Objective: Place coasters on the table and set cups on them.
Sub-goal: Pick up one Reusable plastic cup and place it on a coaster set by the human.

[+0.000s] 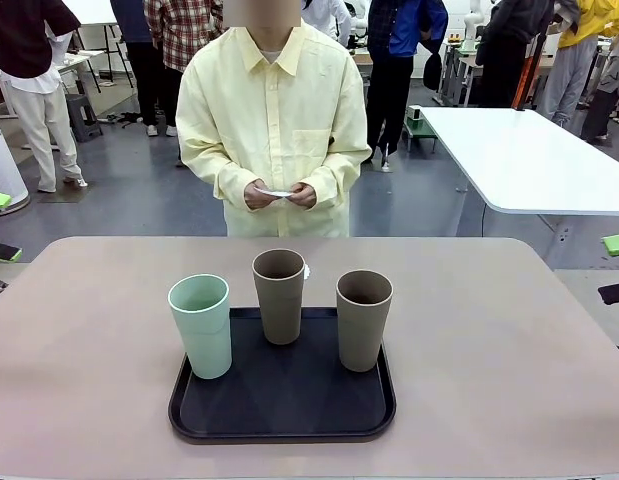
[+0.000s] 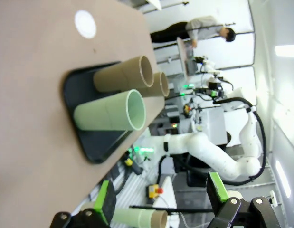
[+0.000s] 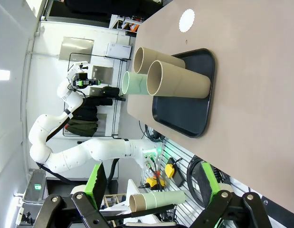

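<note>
Three cups stand upright on a black tray (image 1: 279,405) in the middle of the beige table (image 1: 509,350): a mint green cup (image 1: 200,325) at the left, a taupe cup (image 1: 279,295) at the back and a second taupe cup (image 1: 364,318) at the right. One white coaster (image 2: 85,23) (image 3: 186,20) lies flat on the table beyond the tray, its edge peeking from behind the back cup (image 1: 306,271). The person's hands hold more white coasters (image 1: 277,192) at waist height. My left gripper (image 2: 161,199) and right gripper (image 3: 152,183) are both open and hold nothing, well back from the tray.
A white table (image 1: 529,150) stands at the far right behind the person. Wide bare tabletop lies on both sides of the tray. In each wrist view the other white arm (image 2: 208,154) (image 3: 80,154) stands off beyond the table's edge.
</note>
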`<state>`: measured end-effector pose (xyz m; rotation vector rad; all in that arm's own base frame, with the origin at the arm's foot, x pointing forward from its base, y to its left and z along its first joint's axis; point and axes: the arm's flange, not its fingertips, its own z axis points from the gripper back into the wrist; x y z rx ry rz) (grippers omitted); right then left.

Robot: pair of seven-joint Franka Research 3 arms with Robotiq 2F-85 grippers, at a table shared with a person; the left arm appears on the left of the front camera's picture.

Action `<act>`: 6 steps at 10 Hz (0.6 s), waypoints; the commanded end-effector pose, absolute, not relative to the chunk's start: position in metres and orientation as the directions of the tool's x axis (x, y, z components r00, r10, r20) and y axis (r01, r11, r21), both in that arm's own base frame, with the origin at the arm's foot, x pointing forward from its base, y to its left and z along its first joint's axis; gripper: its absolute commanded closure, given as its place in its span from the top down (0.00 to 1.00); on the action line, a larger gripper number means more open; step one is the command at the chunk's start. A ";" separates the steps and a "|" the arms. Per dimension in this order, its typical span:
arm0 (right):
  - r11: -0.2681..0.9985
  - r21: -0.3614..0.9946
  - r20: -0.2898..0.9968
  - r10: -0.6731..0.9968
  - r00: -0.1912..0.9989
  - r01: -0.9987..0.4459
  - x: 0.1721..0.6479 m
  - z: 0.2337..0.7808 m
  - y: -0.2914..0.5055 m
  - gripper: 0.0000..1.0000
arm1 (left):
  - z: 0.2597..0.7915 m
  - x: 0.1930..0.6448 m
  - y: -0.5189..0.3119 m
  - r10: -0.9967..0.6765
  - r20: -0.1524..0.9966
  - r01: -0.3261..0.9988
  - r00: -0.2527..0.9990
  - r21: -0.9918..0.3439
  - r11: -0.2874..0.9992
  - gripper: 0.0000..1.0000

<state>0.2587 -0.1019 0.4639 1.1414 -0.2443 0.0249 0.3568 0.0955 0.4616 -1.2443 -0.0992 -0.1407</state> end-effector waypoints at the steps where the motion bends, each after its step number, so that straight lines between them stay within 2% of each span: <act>1: 0.404 0.901 0.215 -0.104 0.971 -0.156 0.261 0.464 -0.102 1.00 | 0.463 0.358 0.097 -0.056 0.163 0.172 0.985 -0.936 0.307 1.00; 4: 0.419 0.896 0.205 -0.105 0.973 -0.144 0.259 0.464 -0.102 1.00 | 0.463 0.358 0.097 -0.056 0.163 0.172 0.985 -0.936 0.307 1.00; 5: 0.469 0.842 0.324 -0.044 0.945 -0.267 0.277 0.478 -0.090 1.00 | 0.463 0.358 0.097 -0.056 0.163 0.172 0.985 -0.936 0.307 1.00; 6: 0.539 0.776 0.398 -0.017 0.917 -0.327 0.295 0.495 -0.073 1.00 | 0.463 0.358 0.097 -0.056 0.163 0.172 0.985 -0.936 0.307 1.00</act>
